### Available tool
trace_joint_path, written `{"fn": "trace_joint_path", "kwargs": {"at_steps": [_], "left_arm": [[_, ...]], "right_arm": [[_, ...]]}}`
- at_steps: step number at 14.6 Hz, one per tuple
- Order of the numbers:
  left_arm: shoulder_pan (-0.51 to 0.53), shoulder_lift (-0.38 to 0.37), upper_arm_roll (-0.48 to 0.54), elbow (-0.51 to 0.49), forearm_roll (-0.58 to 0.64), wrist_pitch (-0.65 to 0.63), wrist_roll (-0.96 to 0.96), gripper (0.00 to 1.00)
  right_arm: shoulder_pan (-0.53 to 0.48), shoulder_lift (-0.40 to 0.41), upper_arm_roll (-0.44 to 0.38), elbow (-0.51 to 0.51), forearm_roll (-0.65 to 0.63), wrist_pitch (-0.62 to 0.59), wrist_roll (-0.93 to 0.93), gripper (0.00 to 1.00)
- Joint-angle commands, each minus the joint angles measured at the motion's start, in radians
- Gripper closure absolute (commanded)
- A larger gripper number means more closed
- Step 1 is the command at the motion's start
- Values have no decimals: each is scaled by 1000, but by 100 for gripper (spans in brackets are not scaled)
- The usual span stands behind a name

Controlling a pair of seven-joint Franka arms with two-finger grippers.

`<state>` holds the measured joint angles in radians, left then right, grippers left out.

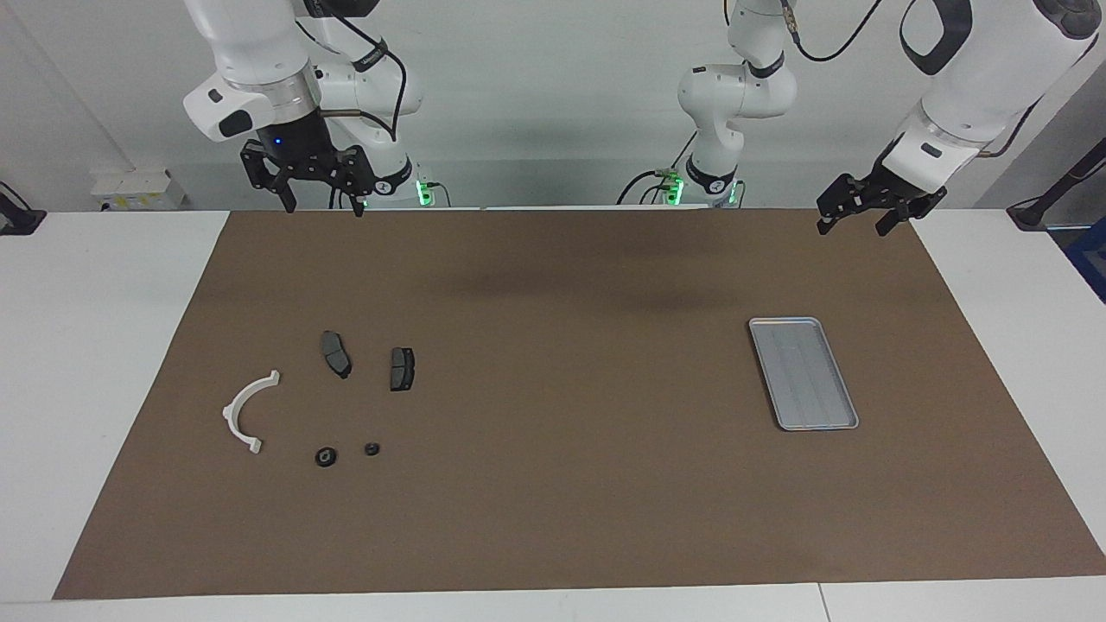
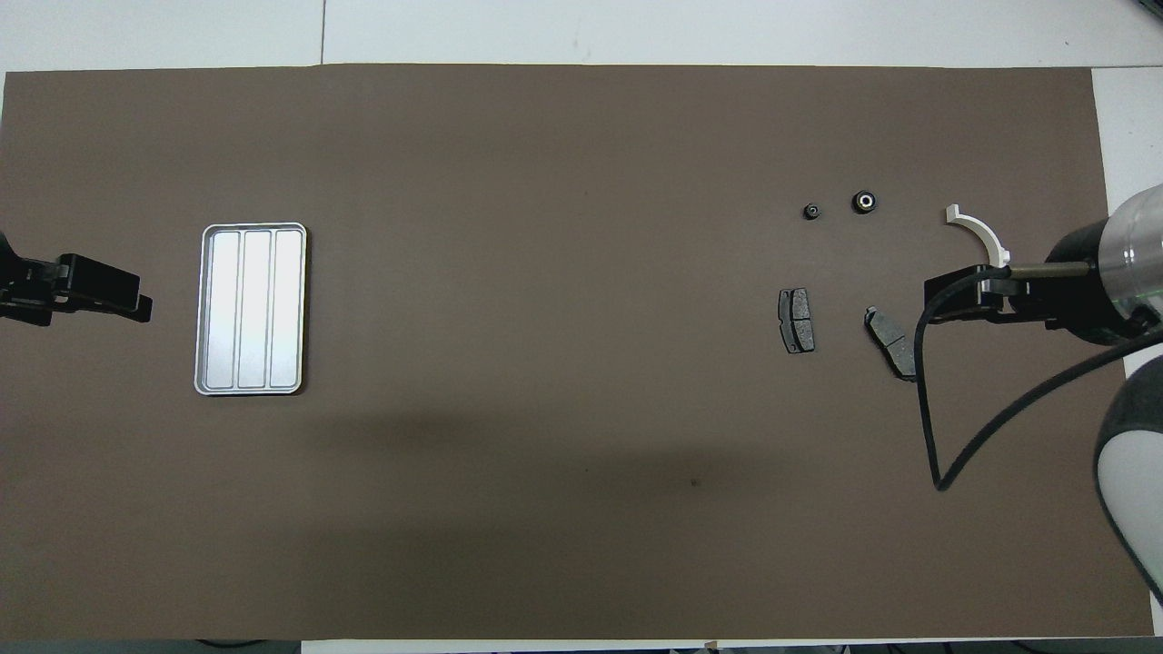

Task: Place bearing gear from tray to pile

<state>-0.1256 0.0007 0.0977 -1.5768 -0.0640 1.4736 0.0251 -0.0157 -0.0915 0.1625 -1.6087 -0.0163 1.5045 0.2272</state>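
The silver grooved tray [image 1: 804,373] [image 2: 251,309] lies empty on the brown mat toward the left arm's end. The pile lies toward the right arm's end: a white half-ring bracket [image 1: 246,411] [image 2: 979,232] and two dark pad-shaped plates [image 1: 336,353] [image 1: 402,368] [image 2: 798,321] [image 2: 891,342]. A black round bearing gear with a pale centre [image 1: 326,456] [image 2: 864,201] and a smaller black round part [image 1: 371,449] [image 2: 812,212] lie on the mat beside the pile, farther from the robots than the plates. My right gripper [image 1: 323,209] [image 2: 936,302] hangs open and empty, high over the pile's end. My left gripper [image 1: 853,230] [image 2: 136,304] hangs open and empty beside the tray.
The brown mat [image 1: 553,484] covers most of the white table [image 1: 95,345]. A wide stretch of bare mat lies between the tray and the pile. A black cable [image 2: 945,454] loops from the right arm over the mat.
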Motion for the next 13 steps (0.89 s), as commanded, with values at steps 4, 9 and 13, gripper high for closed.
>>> {"fn": "trace_joint_path", "kwargs": {"at_steps": [4,9,13], "left_arm": [[-8,-10,5,-23,-3,25,4,0],[-8,-10,4,-23,-3,28,4,0],[-8,-10,4,-29,-3,37,2,0]], "right_arm": [[-6,-24,2,-28,29,-7,-8,0],[-7,-27,8,-22,44,-7,-6,0],[-7,-31,8,-22,44,-7,-8,0]]}}
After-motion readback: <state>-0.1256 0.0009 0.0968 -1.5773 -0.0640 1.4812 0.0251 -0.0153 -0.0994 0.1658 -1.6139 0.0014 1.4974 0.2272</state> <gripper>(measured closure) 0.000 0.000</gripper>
